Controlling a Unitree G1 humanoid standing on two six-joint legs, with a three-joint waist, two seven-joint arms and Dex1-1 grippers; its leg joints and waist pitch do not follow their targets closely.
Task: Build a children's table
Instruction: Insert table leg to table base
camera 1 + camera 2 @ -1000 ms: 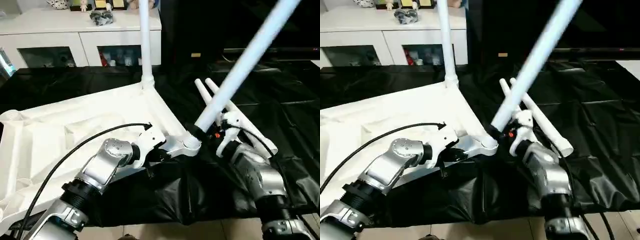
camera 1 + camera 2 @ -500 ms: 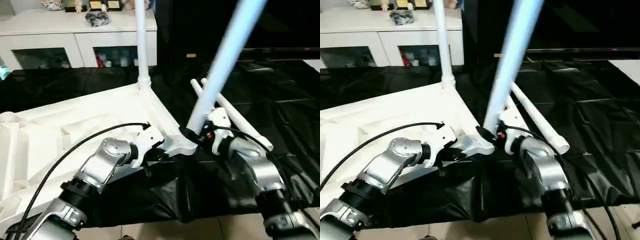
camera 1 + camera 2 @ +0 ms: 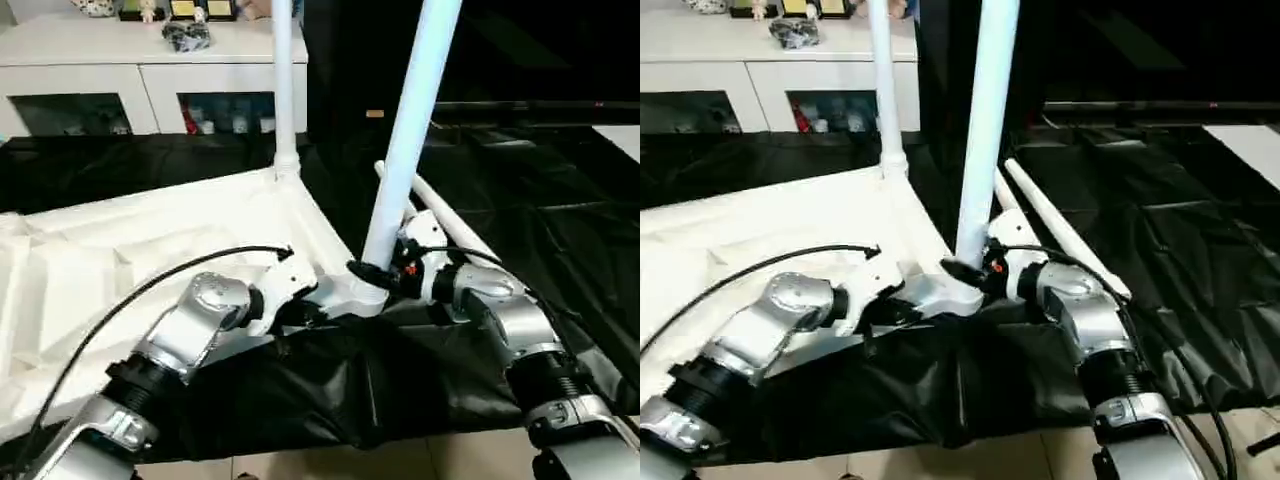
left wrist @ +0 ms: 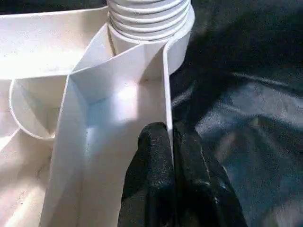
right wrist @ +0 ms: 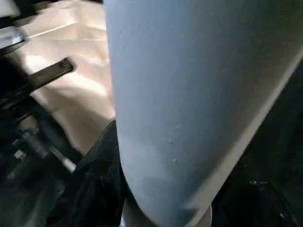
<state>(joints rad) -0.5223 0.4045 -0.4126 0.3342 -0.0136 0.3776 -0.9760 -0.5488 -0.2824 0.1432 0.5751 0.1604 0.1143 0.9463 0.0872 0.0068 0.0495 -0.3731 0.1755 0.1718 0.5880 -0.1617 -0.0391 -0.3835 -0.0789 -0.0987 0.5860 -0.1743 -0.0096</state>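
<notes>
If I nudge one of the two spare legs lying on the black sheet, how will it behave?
The spare legs are round and tapered, so one would probably roll, curving rather than running straight. They lie side by side, so a nudge may shift both. The black sheet is wrinkled and looks glossy, so a leg might slide or catch in a fold. They look like stiff, light plastic.

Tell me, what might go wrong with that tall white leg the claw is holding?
The leg in the right claw stands at the near corner socket; if it goes in crooked, it may jam. The left claw pinches only the tabletop's thin rim, so the top could slip. Two loose legs lie close behind and could get knocked.
</notes>
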